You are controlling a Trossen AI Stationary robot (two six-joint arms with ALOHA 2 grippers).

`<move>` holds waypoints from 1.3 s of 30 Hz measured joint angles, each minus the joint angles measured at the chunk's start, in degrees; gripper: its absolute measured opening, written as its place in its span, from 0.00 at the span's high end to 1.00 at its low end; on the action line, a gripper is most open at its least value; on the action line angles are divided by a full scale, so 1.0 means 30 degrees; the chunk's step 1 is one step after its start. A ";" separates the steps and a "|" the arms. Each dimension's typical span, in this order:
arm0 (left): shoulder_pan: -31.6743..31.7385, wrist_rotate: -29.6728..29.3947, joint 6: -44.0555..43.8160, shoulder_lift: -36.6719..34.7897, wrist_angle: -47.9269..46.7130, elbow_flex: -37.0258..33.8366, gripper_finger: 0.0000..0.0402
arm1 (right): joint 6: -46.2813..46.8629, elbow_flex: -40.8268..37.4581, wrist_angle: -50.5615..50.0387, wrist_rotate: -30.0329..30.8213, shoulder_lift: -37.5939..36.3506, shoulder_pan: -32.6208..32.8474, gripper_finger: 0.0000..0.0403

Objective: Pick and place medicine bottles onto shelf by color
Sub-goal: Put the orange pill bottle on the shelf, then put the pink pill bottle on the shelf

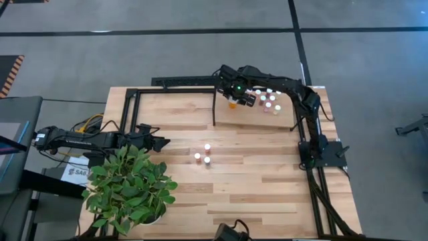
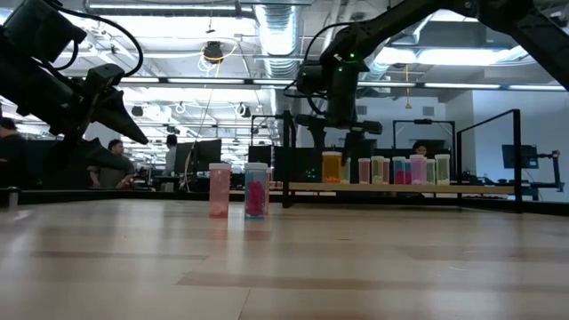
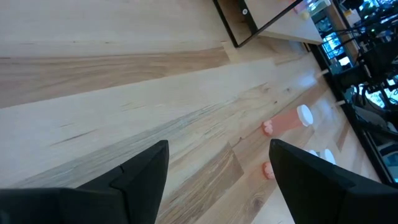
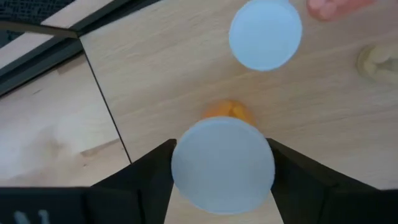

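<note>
The shelf [image 1: 284, 120] is a pale board in a black frame at the table's far right. My right gripper [image 1: 233, 94] hangs over its left end, shut on the larger orange bottle [image 4: 227, 111], which stands on the board [image 4: 186, 74]. Several small white-capped vials [image 1: 269, 100] stand on the shelf to the right of it; in the low view they form a row [image 2: 400, 169]. Three pink and red vials [image 1: 203, 155] stand upright on the tabletop at mid-table. My left gripper [image 1: 159, 142] waits open at the table's left, clear of them. My right gripper has its two fingers [image 4: 155, 177] on opposite sides of the orange bottle's white cap [image 4: 222, 165], pinching it. The fingers come from above and point down. The bottle is upright, its base on the shelf board [image 2: 331, 167].
A leafy potted plant [image 1: 130, 187] fills the near left corner, close to my left arm. The table's black frame bars [image 1: 134, 100] run along the far left of the table. Bare plank tabletop [image 1: 267, 181] lies near and to the right of the three vials.
</note>
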 joint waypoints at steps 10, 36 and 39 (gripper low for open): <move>0.0000 0.0000 0.0004 0.0000 0.0000 0.0000 0.34 | -0.0026 0.0000 -0.0001 0.0037 0.0000 0.0007 0.30; -0.0001 0.0000 0.0000 0.0000 0.0000 0.0000 0.34 | -0.1852 0.4177 -0.6686 -0.0135 -0.0066 0.1508 0.10; -0.0004 -0.0005 0.0000 0.0002 0.0000 0.0000 0.34 | -0.1846 0.5109 -0.8541 -0.0143 -0.0066 0.1838 0.11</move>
